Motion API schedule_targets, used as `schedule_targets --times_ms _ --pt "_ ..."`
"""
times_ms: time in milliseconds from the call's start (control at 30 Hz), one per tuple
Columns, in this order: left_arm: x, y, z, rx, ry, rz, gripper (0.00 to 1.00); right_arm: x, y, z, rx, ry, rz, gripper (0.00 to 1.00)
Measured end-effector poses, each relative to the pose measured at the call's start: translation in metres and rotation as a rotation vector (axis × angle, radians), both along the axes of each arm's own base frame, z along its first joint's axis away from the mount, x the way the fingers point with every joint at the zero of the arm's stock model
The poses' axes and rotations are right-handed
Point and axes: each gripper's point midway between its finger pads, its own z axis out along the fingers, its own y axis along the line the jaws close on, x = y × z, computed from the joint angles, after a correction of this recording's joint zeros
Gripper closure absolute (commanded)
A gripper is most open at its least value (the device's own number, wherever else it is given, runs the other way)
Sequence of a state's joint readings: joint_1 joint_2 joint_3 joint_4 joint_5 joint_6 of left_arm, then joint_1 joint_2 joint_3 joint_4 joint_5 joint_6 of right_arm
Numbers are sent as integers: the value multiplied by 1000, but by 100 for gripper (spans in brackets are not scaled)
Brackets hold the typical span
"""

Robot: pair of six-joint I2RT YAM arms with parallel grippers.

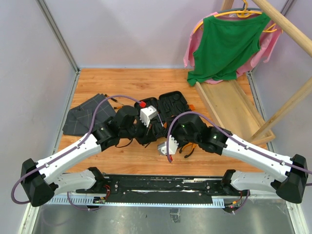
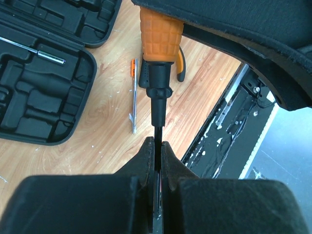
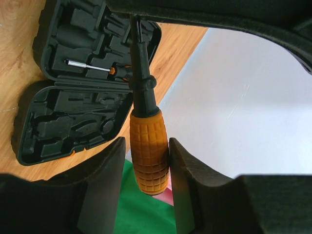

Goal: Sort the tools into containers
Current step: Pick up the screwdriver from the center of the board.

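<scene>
Holds one orange-handled screwdriver (image 2: 160,39) in the air between the two arms, above the wooden surface (image 2: 112,117). Pinches its thin black shaft with the left gripper (image 2: 156,146), fingers (image 2: 145,163) pressed together on the metal with no gap showing, tip hidden between them. Takes the ribbed orange handle at the other end in the right gripper (image 3: 147,146), fingers (image 3: 109,170) set to the handle's width and closing on it from both sides. Just beyond, flat on the surface, the black tool case (image 2: 48,87) lying open, both halves showing moulded slots. In one half, a thin steel-shafted tool (image 2: 34,50) seated in a slot. On the wood beside the case and apart from it, a slim screwdriver (image 2: 134,97) with a small orange end, lying loose. Near that, partly hidden behind the held handle, the curved orange-and-black grips of the pliers (image 2: 181,66), also on the surface. Seen from overhead, both arms reaching inward and meeting in front of the case, near the middle of the surface. To the left of the case, a dark grey folded cloth (image 1: 85,117). To the right, a long wooden tray (image 1: 234,105) running toward the back corner, under a green garment (image 1: 226,46) on a hanger.
</scene>
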State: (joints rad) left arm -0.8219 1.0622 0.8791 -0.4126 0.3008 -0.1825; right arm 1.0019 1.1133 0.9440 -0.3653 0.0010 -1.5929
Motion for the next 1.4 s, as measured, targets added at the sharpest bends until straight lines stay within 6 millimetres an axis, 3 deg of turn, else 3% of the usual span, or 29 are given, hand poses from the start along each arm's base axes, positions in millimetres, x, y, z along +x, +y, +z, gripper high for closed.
schedule_targets --times_ms 133,200,400,500,667,800,933,1100,1200,1400 --pt "-1 0 0 3 0 -5 98 1 -1 0 5 5 -8 70" --pt "-2 0 0 3 0 -7 91 1 -2 -1 5 11 -12 73" --pt "-3 1 4 -6 -17 -11 49 1 -3 -3 6 23 -24 75" --pt "-4 2 12 -27 -32 -6 39 2 -5 -3 13 30 -36 75" --pt "-2 6 28 -66 -74 19 35 0 -7 1 46 51 -60 72" --pt "11 16 43 -91 -122 134 25 -3 -13 -2 87 93 -100 71" --pt "33 45 71 -142 -212 367 17 -12 -22 -24 123 177 -157 75" --pt "54 88 102 -209 -307 644 16 -25 -22 -49 246 360 -261 82" --pt "60 102 107 -216 -325 733 16 -31 -18 -56 342 464 -316 88" --pt "70 113 93 -185 -298 848 16 -37 -6 -61 522 666 -453 99"
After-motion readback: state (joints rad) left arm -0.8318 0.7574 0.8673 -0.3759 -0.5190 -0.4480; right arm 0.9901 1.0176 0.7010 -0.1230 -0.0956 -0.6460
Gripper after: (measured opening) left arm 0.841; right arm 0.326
